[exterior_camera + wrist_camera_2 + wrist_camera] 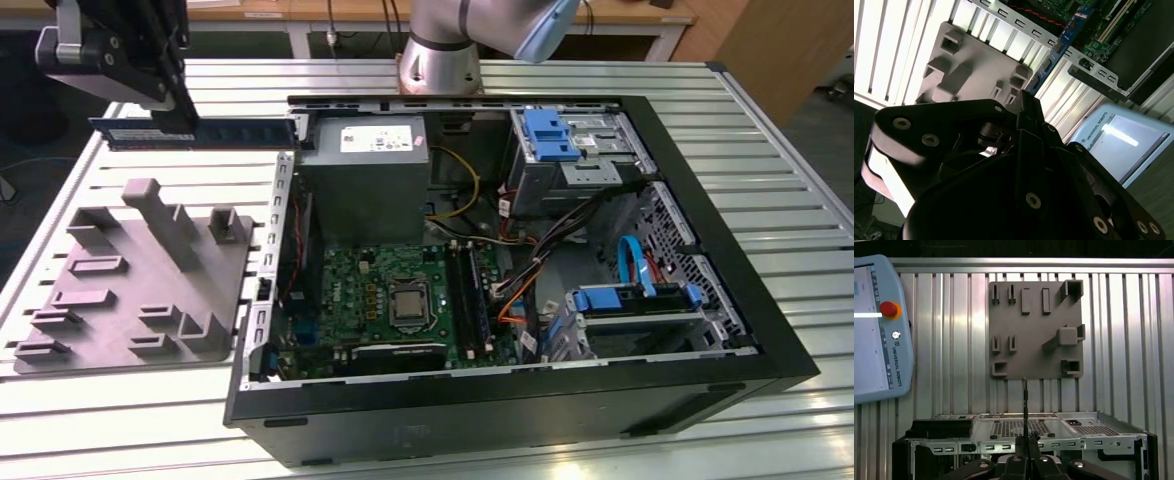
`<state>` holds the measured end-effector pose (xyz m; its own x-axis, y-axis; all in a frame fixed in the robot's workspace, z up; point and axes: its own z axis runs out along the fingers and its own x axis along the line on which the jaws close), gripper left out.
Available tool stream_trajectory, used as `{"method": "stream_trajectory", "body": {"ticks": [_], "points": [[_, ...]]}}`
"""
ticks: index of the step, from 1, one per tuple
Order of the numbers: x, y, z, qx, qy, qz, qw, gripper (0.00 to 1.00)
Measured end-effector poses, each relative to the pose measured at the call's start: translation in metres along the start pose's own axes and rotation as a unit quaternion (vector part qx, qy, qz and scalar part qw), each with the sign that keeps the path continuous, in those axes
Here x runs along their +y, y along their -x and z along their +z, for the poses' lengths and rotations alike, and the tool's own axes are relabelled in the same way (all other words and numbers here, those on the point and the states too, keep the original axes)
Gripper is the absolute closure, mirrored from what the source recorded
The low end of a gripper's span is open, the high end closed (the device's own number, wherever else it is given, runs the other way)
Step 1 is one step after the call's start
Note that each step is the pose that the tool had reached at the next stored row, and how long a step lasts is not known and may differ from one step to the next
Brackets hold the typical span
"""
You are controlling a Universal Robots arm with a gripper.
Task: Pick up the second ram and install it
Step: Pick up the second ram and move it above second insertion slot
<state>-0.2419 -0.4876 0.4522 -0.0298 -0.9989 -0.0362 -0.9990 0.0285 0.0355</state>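
Note:
My gripper (pixel 178 112) hangs at the exterior view's upper left, above the table beside the open computer case (pixel 747 300). It is shut on the second ram (pixel 200 132), a long dark stick with a pale label, held level and lengthwise. The second wrist view has the ram (pixel 1056 50) as a blue-edged strip running out from the black fingers (pixel 1029 107). Seen edge-on in the first wrist view, the ram (pixel 1025 405) is a thin line above the gripper (pixel 1025 442). The motherboard's memory slots (pixel 466 290) lie inside the case, to the exterior view's right of the gripper.
A grey plastic block (pixel 134 280) with slots and posts lies on the slatted table beside the case, below the gripper (pixel 1034 335) (pixel 974 65). A teach pendant (pixel 874 325) rests on the table. The case holds a power supply (pixel 367 160), cables and blue drive brackets (pixel 550 135).

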Motion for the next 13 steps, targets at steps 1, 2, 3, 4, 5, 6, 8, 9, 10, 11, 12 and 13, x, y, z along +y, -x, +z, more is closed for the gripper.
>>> {"method": "stream_trajectory", "body": {"ticks": [1,2,3,4,5,6,8,9,10,11,12,13], "points": [[-0.0015,0.0000,0.0000,0.0000,0.0000,0.000,1.0000,0.88],[-0.0031,0.0001,0.0000,0.0000,0.0000,0.000,1.0000,0.88],[-0.0049,0.0001,0.0001,-0.0001,0.0000,0.000,1.0000,0.88],[-0.0076,0.0002,0.0001,0.0000,0.0000,0.000,1.0000,0.88],[-0.0100,0.0003,0.0002,0.0000,0.0000,0.000,1.0000,0.88],[-0.0209,0.0006,0.0006,0.0000,0.0000,0.000,1.0000,0.88],[-0.0303,0.0008,0.0009,-0.0001,0.0000,0.000,1.0000,0.88],[-0.0329,0.0009,0.0010,-0.0001,0.0000,0.000,1.0000,0.88],[-0.0352,0.0009,0.0010,0.0000,0.0000,0.000,1.0000,0.88],[-0.0370,0.0010,0.0010,-0.0001,0.0000,0.000,1.0000,0.88],[-0.0387,0.0010,0.0011,-0.0001,0.0000,0.000,1.0000,0.88],[-0.0406,0.0011,0.0012,-0.0001,0.0000,0.000,1.0000,0.88]]}}
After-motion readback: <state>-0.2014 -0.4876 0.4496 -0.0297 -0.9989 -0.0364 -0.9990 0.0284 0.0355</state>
